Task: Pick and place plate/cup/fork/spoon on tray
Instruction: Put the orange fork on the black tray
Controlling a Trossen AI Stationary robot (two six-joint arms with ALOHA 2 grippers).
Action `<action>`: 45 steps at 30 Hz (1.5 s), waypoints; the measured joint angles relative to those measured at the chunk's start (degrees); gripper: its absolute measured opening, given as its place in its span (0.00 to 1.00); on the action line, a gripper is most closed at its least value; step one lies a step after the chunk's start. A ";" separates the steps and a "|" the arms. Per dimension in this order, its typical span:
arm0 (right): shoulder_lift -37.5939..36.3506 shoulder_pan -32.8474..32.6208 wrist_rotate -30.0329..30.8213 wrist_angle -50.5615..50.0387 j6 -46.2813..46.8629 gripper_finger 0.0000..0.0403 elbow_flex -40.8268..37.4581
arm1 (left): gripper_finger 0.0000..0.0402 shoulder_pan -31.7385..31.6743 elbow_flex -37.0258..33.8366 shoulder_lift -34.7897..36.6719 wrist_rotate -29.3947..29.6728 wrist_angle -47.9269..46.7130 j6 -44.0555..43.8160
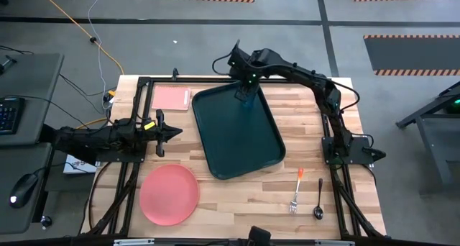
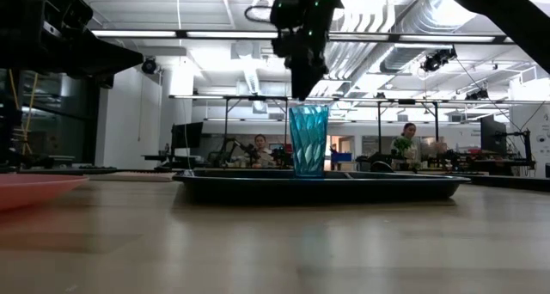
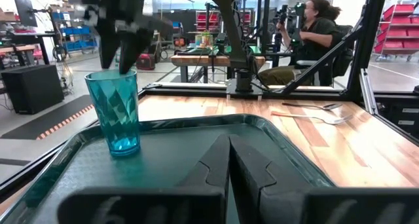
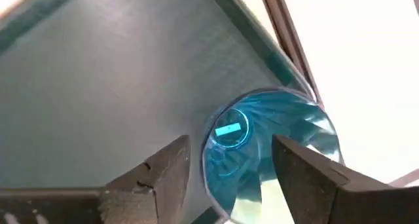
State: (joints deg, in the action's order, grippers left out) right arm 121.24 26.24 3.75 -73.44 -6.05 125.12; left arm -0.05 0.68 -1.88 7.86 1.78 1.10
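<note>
The teal cup (image 2: 308, 139) stands upright on its base at the far end of the dark green tray (image 1: 237, 149). My right gripper (image 4: 229, 165) is open right above the cup (image 4: 262, 145), pointing down, with one finger outside the rim and one over the mouth. My left gripper (image 1: 176, 133) is shut and empty, level, just left of the tray. The pink plate (image 1: 169, 194) lies flat on the table at the near left. The orange-handled fork (image 1: 297, 190) and the dark spoon (image 1: 319, 197) lie side by side at the near right. My right gripper's fingertips (image 3: 126, 61) reach down to the cup's rim (image 3: 111, 76) from above. I cannot tell whether they touch it. The cup stands upright on the tray.
A flat pink rectangle (image 1: 171, 98) lies at the far left, beside the tray. Black frame rails (image 1: 129, 167) run along the table's left and right sides. Bare wood shows between the plate and the fork. People sit in the room beyond the table.
</note>
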 joint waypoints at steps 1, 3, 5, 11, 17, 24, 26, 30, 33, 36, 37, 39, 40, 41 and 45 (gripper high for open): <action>-0.04 0.00 -0.69 -1.16 -0.01 0.51 1.46 | 0.00 -0.01 0.00 0.00 0.00 -0.01 0.00; -0.06 -0.17 -2.34 -4.54 0.58 0.51 4.17 | 0.00 0.00 0.01 0.01 0.00 0.00 0.00; -0.08 -0.66 -4.52 -8.88 1.21 0.51 6.27 | 0.00 -0.02 -0.01 -0.01 0.00 -0.02 0.00; -2.56 -4.70 -6.35 -16.40 4.31 0.51 6.09 | 0.00 -0.01 -0.01 0.00 0.00 -0.02 0.02; -12.70 -11.50 -4.11 -15.74 8.64 0.51 -4.37 | 0.00 -0.01 -0.01 0.01 0.01 0.00 0.00; -33.86 -20.69 4.42 -7.39 26.26 0.51 -32.10 | 0.00 0.00 -0.01 0.01 0.02 0.00 0.00; -40.63 -23.80 4.92 -3.59 36.11 0.51 -41.21 | 0.00 -0.01 -0.01 0.00 0.01 0.00 0.00; -51.80 -31.95 4.52 1.89 60.60 0.51 -57.66 | 0.00 -0.01 0.00 0.00 0.01 0.00 0.00; -57.03 -39.46 3.44 2.15 78.75 0.51 -68.01 | 0.00 0.00 0.01 0.01 0.00 0.00 0.00; -59.03 -46.72 -0.19 3.72 93.44 0.51 -76.38 | 0.00 -0.02 0.00 0.00 0.00 -0.01 0.00; -59.14 -48.94 -1.68 5.48 97.54 0.51 -78.81 | 0.00 0.00 0.01 0.00 0.00 0.00 0.00; -58.84 -53.05 -4.04 10.96 104.14 0.51 -83.03 | 0.00 -0.02 -0.01 0.00 0.00 0.00 0.00; -58.42 -54.71 -4.64 14.49 106.25 0.51 -84.80 | 0.00 -0.02 -0.01 0.00 0.01 -0.01 0.00; -57.86 -56.08 -5.08 17.98 108.20 0.51 -86.27 | 0.00 -0.01 0.00 0.00 0.00 -0.01 0.00; -54.47 -59.29 -3.94 27.21 112.77 0.51 -88.56 | 0.00 0.00 -0.01 0.01 0.00 0.00 0.00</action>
State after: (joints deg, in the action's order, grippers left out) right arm 66.78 -33.05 -0.20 -46.23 106.72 36.56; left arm -0.05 0.67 -1.87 7.86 1.78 1.10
